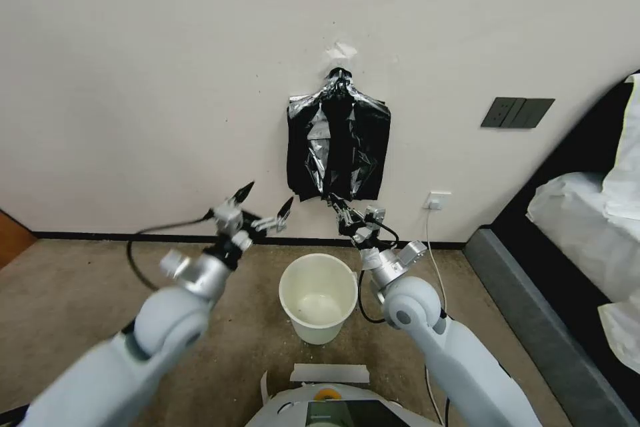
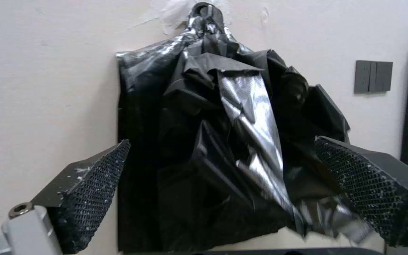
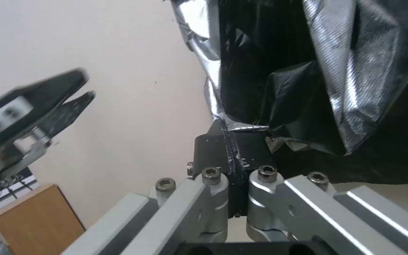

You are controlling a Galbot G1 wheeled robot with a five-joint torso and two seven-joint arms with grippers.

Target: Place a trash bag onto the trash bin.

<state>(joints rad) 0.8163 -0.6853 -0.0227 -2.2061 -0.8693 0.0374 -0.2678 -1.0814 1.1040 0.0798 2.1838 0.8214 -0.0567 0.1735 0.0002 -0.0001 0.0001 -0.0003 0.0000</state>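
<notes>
While pinching the trash bag [image 1: 339, 147], right claw [image 1: 338, 205] raised; left claw [image 1: 265, 203] wide apart

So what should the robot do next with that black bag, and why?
Probably bring the left tool to the bag and grip it, while the right tool holds on. The right tool looks shut on the bottom edge of the trash bag, which hangs among the bags on the wall above the trash bin. The left tool is moving, open, beside it.
</notes>
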